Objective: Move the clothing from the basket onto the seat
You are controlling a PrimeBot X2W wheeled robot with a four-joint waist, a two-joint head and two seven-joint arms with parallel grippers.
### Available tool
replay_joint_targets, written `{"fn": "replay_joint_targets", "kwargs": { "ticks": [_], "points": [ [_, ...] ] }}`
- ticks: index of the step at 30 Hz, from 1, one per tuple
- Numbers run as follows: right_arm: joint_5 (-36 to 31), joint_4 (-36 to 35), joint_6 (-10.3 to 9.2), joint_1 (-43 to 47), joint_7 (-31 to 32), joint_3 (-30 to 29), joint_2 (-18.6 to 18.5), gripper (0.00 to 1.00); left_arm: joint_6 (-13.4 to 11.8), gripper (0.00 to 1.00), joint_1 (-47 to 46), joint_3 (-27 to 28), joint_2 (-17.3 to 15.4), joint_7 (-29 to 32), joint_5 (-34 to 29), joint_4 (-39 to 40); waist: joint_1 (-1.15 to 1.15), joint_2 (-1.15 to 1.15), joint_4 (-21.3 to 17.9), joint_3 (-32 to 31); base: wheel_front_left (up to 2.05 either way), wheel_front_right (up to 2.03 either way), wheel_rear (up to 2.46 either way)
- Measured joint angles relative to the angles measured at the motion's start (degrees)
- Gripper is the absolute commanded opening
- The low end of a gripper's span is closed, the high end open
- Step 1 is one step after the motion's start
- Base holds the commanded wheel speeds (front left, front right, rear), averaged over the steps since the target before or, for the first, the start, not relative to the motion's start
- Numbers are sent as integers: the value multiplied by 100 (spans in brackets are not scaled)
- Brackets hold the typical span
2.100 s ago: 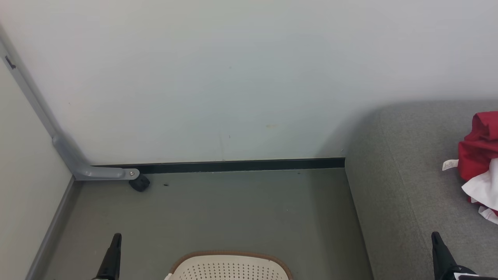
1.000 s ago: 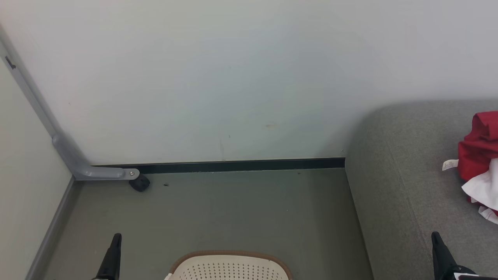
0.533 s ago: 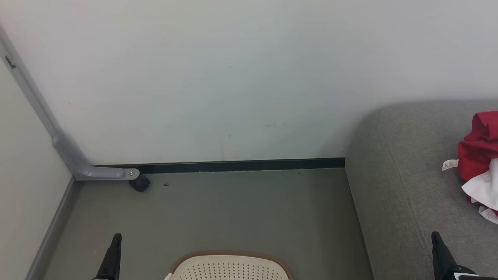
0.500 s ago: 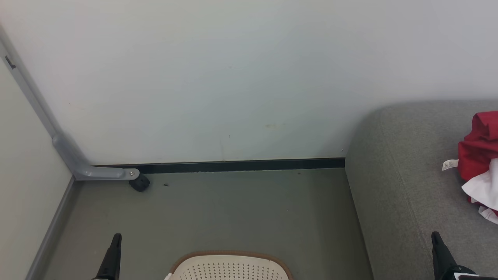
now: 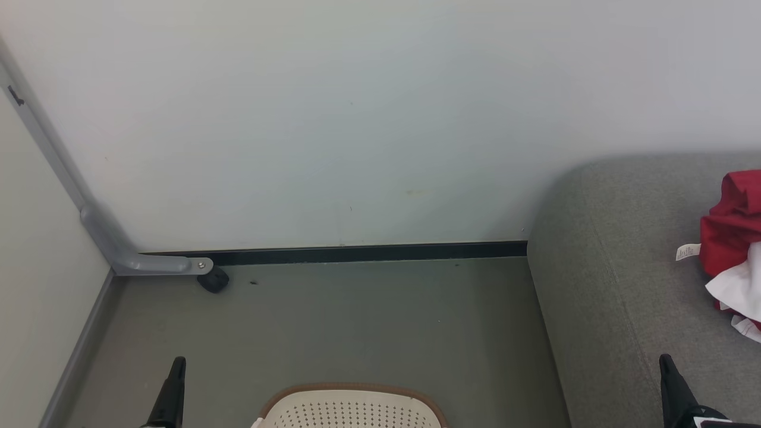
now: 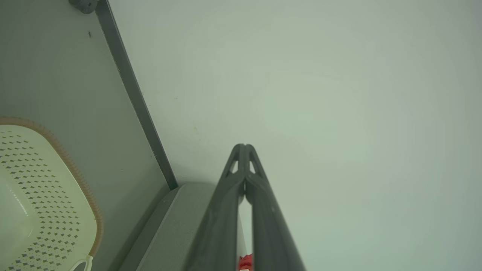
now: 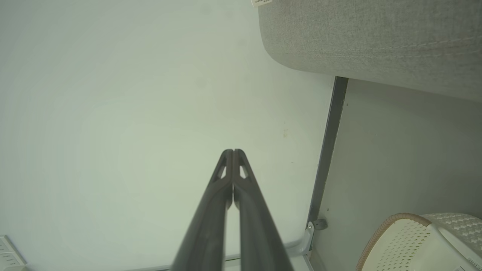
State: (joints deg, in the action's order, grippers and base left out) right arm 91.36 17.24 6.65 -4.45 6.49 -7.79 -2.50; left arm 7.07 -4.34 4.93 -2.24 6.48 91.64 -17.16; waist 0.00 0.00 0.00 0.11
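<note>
**Red heap on the seat, both arms idle**

Red and white clothing (image 5: 734,238) lies bunched on the grey seat (image 5: 618,285) at the far right, its small tag (image 5: 688,252) poking out to the left. The basket (image 5: 351,410) stands on the floor (image 5: 357,321) between the arms, well apart from the heap. What the wrist views show of its inside is bare cream plastic with no red in it, though its bottom is not fully in sight.

The left gripper (image 5: 178,361) and right gripper (image 5: 664,358) both point up at the wall, fingers pressed tight together, holding nothing.

Nothing has shifted over the last couple of seconds: heap, basket and both grippers sit exactly where they were. To my eye that stillness means the moving is finished or nearly so. Only the hidden part of the basket leaves any doubt.
</note>
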Motion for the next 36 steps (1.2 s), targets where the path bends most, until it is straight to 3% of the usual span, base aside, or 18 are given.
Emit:
{"fn": "replay_joint_targets", "kwargs": {
  "ticks": [36],
  "points": [
    [7,-2,0,0,0,0,1,0,0,0,0,0,0,0,0,1,0,0,0,0,0,0,0]
  ]
}}
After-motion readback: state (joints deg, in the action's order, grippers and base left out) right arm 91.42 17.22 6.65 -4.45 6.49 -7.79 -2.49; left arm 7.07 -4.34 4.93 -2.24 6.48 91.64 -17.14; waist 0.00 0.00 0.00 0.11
